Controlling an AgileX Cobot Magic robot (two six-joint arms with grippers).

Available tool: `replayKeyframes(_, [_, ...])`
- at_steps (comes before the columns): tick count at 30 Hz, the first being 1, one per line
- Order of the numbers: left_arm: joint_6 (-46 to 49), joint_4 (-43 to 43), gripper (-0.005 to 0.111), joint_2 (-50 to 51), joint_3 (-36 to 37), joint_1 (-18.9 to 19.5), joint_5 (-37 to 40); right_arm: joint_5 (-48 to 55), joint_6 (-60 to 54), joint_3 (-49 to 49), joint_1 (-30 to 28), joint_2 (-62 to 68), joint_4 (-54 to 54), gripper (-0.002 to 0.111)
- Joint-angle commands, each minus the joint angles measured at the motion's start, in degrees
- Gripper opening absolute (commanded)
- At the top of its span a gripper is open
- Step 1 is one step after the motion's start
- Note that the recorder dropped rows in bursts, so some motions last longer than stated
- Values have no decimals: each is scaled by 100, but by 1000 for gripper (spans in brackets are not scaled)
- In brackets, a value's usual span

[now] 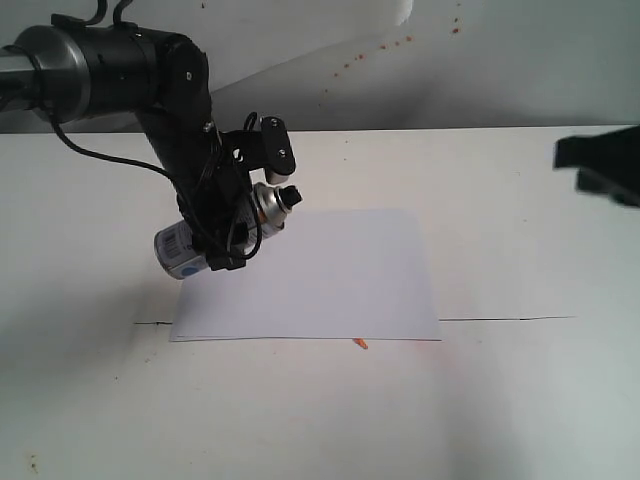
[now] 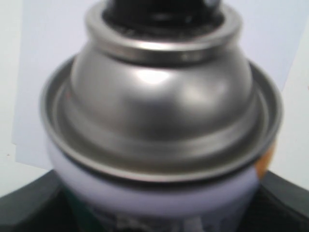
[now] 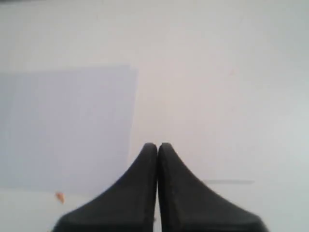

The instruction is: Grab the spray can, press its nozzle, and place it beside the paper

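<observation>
This is looking like a robotics lab test bench. A bare white table (image 1: 500,420) is filling most of the exterior frame, and a black jointed robot arm (image 1: 120,70) is reaching in from the upper left. Reddish specks (image 1: 385,46) are dotting the pale wall (image 1: 540,70) along the top.

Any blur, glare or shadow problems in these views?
Exterior view: fairly sharp, the arm casts a soft shadow on the table left of the paper. Left wrist view: the spray can fills the frame, blurred, with a glare patch on its dome. Right wrist view: soft and pale, the shut tool dark.
</observation>
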Motion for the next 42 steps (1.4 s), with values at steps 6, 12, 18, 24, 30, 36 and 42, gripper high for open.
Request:
replayKeyframes(6, [-39,-16,0,-52,-67,-17,89,-285,-26,-84,372,1290,1009,0])
replayKeyframes(12, [-1,-16,0,-52,-67,-84,89,-1177,-77,-84,361,1366,1248,0])
replayKeyframes(18, [129,35,0,-52,-105,-145,130,-833,-284,-583,361,1521,1181,0])
replayKeyframes(24, [117,161,0,-52,-105,-145,295,171,-355,-2023,314,2144,1220,0])
replayKeyframes(30, [104,161,0,-52,-105,-145,407,2856,-424,-4457,-536,3613,1917,0])
replayKeyframes(36, [104,285,0,-52,-105,-145,273,4149,-1472,-4846,-870,4702,4066,0])
replayKeyframes(42, [104,285,0,-52,-105,-145,-36,4243,-1705,-4846,-391,5045,4497,0])
